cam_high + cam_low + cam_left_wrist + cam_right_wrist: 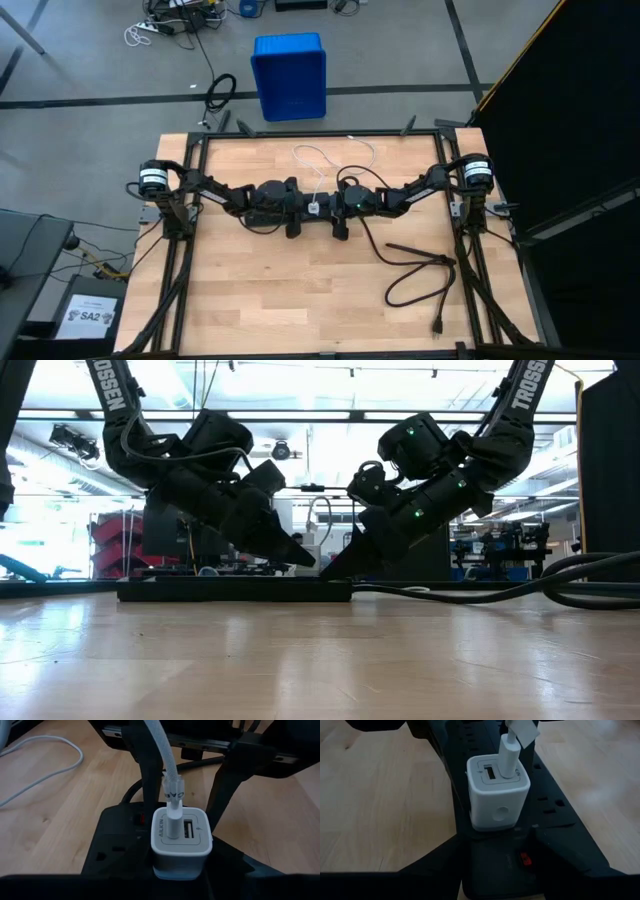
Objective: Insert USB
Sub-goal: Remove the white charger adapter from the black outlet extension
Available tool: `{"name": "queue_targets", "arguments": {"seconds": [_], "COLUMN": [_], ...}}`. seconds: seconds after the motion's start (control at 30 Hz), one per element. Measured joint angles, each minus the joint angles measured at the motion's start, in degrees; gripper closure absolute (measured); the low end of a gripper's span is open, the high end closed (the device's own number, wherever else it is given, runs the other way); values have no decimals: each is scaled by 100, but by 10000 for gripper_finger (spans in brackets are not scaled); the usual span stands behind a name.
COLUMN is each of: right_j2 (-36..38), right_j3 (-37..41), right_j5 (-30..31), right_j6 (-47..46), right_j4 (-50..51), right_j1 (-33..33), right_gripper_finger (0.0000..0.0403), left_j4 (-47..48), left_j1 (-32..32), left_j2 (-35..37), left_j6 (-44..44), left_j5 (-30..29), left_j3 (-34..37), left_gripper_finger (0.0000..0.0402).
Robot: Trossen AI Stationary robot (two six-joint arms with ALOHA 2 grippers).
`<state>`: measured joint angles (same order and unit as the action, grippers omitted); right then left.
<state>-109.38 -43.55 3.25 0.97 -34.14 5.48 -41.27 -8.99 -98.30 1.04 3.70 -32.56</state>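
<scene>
**Checking the USB plug seated in the white charger**

Looking past both claws, the USB (171, 812) is a thin white cable whose plug stands upright in one port of the white charger (181, 837); the second port beside it is free. The charger sits in the black power strip (555, 800) on the table (300, 300).

The left claw (292, 205) and the right claw (340, 208) lie low at the two sides of the charger, very near to it. For both, the fingers are partly spread.

The cable seems light and floppy, so it would bend if pushed. The best hold is probably the short stiff plug body, just above the charger.

The rest of the cable loops on the table beyond the claws. The thick black cord (420, 275) runs out from close beside the right claw and does not stand in the way.
</scene>
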Motion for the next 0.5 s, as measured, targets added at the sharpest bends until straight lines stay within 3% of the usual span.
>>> {"name": "queue_targets", "arguments": {"seconds": [0.5], "right_j2": [-7], "right_j3": [7], "right_j5": [0], "right_j6": [-98], "right_j4": [77], "right_j1": [31], "right_gripper_finger": [218], "left_j4": [35], "left_j1": [4], "left_j2": [20], "left_j6": [2], "left_j5": [-11], "left_j3": [-43], "left_gripper_finger": [271]}}
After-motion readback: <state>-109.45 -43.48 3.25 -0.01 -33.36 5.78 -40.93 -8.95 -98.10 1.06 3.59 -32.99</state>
